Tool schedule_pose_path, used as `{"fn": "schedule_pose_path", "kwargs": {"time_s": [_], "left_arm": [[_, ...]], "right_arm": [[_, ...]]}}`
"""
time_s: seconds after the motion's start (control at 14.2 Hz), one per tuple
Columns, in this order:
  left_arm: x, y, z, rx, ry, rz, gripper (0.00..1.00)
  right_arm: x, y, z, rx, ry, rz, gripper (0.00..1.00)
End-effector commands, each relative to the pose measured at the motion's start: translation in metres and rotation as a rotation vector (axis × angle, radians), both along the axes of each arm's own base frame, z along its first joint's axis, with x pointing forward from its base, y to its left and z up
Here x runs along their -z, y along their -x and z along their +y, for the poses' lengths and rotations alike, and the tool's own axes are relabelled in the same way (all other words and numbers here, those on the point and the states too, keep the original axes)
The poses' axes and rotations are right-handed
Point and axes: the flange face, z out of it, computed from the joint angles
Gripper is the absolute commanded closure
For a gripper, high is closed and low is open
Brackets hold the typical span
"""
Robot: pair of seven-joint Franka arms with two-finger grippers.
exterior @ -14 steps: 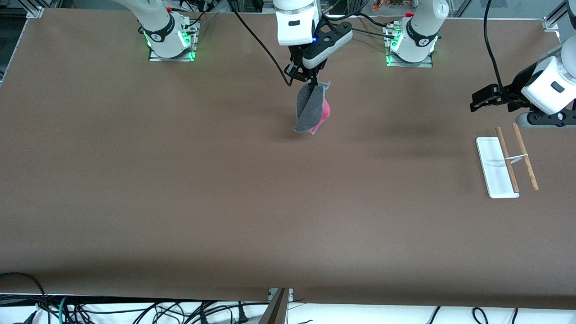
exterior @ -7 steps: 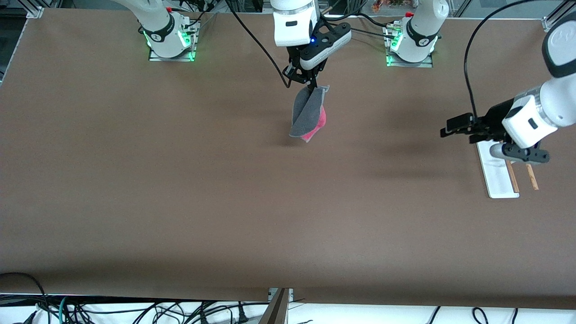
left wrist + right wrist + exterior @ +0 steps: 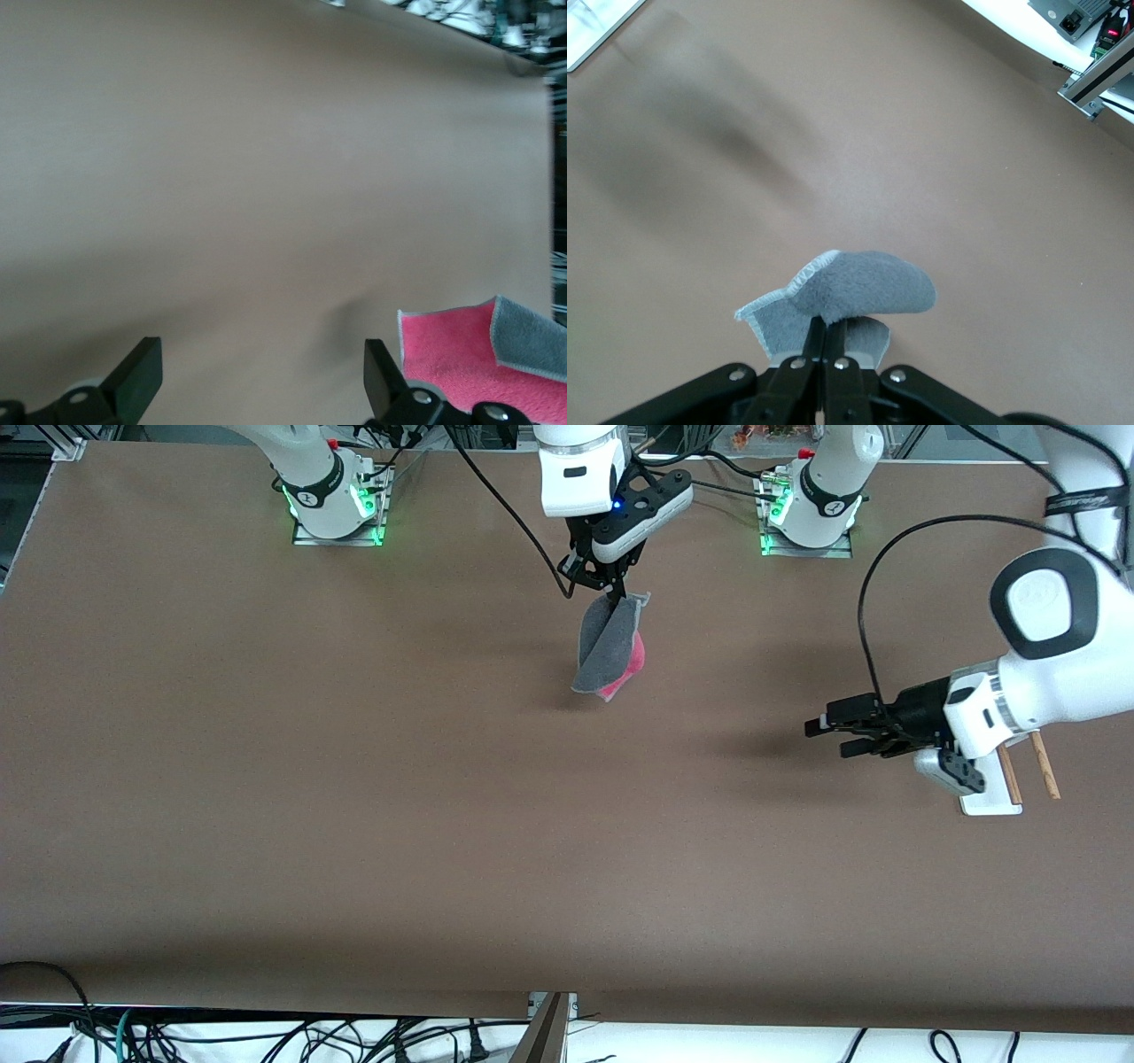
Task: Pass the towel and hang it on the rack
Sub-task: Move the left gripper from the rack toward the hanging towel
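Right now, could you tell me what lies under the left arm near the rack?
The left arm's wrist covers most of the rack: only one end of its white base and the tips of two brown rods show. The left gripper, jaws open, is over bare table.

One high camera and two wrist cameras

The front camera is looking down across the brown desk [image 3: 354, 779] toward both arm bases; each wrist camera is looking closely past its own pincer, all three sharing the grey-and-pink soft towel [image 3: 607, 651] [image 3: 478, 354] [image 3: 859, 292].
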Motion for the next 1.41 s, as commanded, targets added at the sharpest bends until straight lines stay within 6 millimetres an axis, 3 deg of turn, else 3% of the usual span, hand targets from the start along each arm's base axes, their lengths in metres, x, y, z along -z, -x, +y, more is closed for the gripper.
{"fn": "schedule_pose_path", "kwargs": {"time_s": [0.0, 0.28, 0.63, 0.99, 1.13, 1.34], "left_arm": [[0.028, 0.007, -0.017, 0.08, 0.047, -0.132, 0.0], [0.066, 0.016, -0.05, 0.247, 0.078, -0.254, 0.0], [0.146, 0.044, -0.088, 0.397, 0.271, -0.529, 0.0], [0.184, 0.062, -0.132, 0.743, 0.282, -0.864, 0.02], [0.212, 0.074, -0.141, 0.802, 0.279, -1.007, 0.02], [0.224, 0.086, -0.145, 0.824, 0.275, -1.044, 0.0]], "right_arm": [[-0.006, 0.0, 0.003, -0.013, -0.015, 0.001, 1.0], [-0.007, 0.001, 0.004, -0.014, -0.016, 0.002, 1.0], [-0.009, 0.002, 0.004, -0.015, -0.019, -0.002, 1.0], [-0.011, 0.002, 0.003, -0.012, -0.019, -0.004, 1.0], [-0.012, 0.002, 0.003, -0.012, -0.019, -0.005, 1.0], [-0.015, 0.002, 0.002, -0.014, -0.023, -0.01, 1.0]]}}
